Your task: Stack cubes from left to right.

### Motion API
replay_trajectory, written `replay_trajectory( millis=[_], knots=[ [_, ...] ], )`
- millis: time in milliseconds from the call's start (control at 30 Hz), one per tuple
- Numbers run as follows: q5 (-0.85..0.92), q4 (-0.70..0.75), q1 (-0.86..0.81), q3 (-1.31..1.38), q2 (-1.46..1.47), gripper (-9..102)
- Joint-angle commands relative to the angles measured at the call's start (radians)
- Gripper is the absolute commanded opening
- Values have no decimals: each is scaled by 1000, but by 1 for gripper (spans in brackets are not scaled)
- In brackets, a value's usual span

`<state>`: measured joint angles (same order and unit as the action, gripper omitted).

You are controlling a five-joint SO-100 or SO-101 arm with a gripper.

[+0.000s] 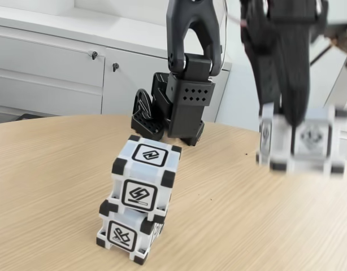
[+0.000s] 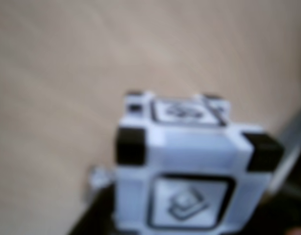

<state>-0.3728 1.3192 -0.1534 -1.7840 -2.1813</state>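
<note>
Altogether three cubes (image 1: 141, 195), two stacked.

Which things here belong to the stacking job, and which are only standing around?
Job: top cube on bottom cube; third cube, blurred, held by the pincer above the table.
Around: white cabinet, arm base.

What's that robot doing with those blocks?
The robot arm is building a tower of cubes. Two cubes are already stacked on the wooden table: the top cube sits a bit crooked on the bottom cube. The tool is carrying the third cube in the air, off to the right of the stack in the fixed view.
</note>
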Motion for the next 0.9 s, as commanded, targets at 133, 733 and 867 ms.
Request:
replay_trajectory(
  millis=[133,733,867],
  knots=[
    [-20,31,-14,29,-193,11],
    [-74,12,-318,17,-183,9],
    [-60,14,-356,15,-150,8]
  ],
)
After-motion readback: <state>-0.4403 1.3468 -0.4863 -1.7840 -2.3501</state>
